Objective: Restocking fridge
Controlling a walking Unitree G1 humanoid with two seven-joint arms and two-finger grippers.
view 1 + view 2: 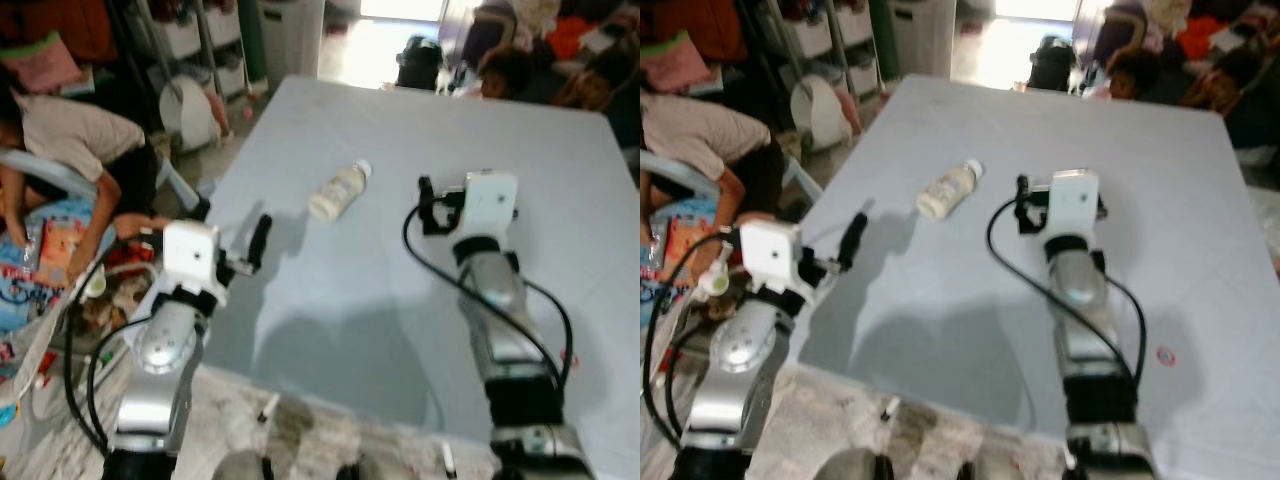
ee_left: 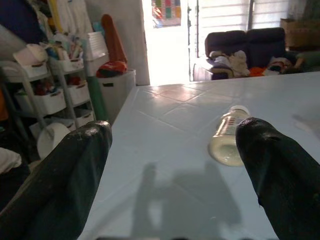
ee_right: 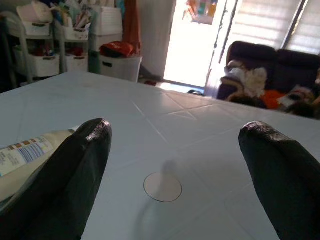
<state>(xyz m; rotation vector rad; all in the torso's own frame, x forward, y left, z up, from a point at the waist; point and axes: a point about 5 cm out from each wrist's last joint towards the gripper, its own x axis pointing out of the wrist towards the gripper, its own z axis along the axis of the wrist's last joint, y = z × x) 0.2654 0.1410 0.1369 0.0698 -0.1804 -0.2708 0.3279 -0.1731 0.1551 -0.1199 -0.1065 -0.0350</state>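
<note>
There, on the pale blue table [image 1: 400, 330], lay a bottle [image 1: 338, 190] on its side (cap pointing away), between and slightly beyond both grippers, touching neither. Left gripper [image 2: 175, 165] spread wide near the table's edge; right gripper [image 3: 175, 165] likewise parted.

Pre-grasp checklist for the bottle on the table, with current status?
1. Bottle lying on its side on the table, cap on: ok.
2. Left gripper open, empty: ok.
3. Right gripper open, empty: ok.
4. Bottle between either gripper's fingers: not ok, both sit short of it.
5. Table around the bottle free of clutter: ok.
6. Person bending beside the table's left edge, clear of the left arm: cannot tell.
</note>
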